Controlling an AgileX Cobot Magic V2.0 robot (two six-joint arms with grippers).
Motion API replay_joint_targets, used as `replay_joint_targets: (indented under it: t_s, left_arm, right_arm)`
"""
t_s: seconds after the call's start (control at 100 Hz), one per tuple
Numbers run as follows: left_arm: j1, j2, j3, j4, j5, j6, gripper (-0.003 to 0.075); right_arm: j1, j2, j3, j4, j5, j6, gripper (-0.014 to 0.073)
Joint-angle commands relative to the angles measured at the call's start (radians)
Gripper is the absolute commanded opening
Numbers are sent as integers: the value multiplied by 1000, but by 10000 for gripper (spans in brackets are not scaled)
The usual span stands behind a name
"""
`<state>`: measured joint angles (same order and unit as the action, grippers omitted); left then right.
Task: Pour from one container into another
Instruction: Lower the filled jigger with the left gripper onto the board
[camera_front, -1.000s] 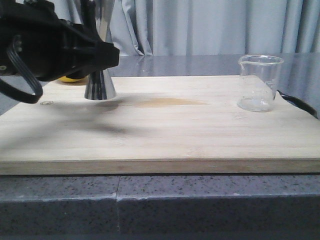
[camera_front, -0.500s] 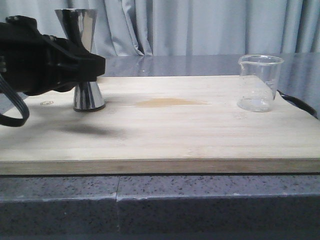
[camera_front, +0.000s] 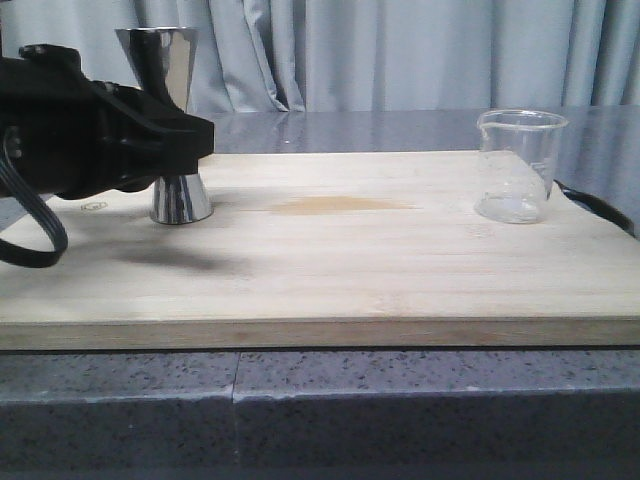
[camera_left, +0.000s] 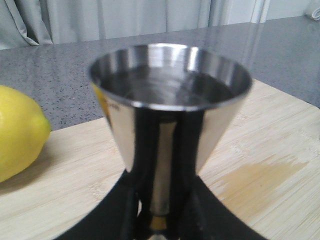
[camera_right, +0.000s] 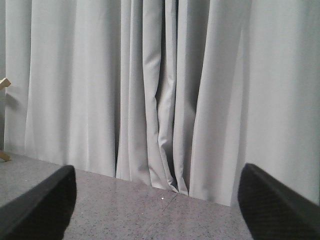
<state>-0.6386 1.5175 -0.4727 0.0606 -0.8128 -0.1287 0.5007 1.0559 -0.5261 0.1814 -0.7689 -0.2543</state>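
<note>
The steel hourglass jigger (camera_front: 160, 62) stands upright at the back left of the wooden board (camera_front: 330, 270). Its base is at or just above the wood. My left gripper (camera_front: 185, 140) is shut on its narrow waist. In the left wrist view the jigger's (camera_left: 170, 95) upper cup fills the middle, and the black fingers (camera_left: 131, 200) clamp beside the gold band. The cup's inside looks dark, and I cannot tell what it holds. The clear glass beaker (camera_front: 518, 165) stands alone at the board's back right and looks empty. My right gripper (camera_right: 157, 210) is open on nothing, facing the curtain.
A yellow lemon (camera_left: 17, 132) lies on the board close beside the jigger. A brownish stain (camera_front: 340, 205) marks the board's middle back. A dark strip (camera_front: 600, 208) runs off the board's right edge. Grey stone counter (camera_front: 320, 410) and curtains surround the board.
My left arm has carried the jigger leftward and down toward the board. Over the last half second it has barely shifted. The beaker has not moved.
</note>
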Motion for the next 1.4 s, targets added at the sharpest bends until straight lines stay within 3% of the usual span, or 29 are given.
replay_joint_targets:
  t_s: [0.0,1.39]
  left_arm:
    - [3,-12,-24,2,-88,-2,-19]
    - [3,9,-24,9,-134,-2,-19]
  right_arm:
    - [1,-21,-34,-18,-74,-1,597]
    - [1,-21,-34,-18,-74,-1,597]
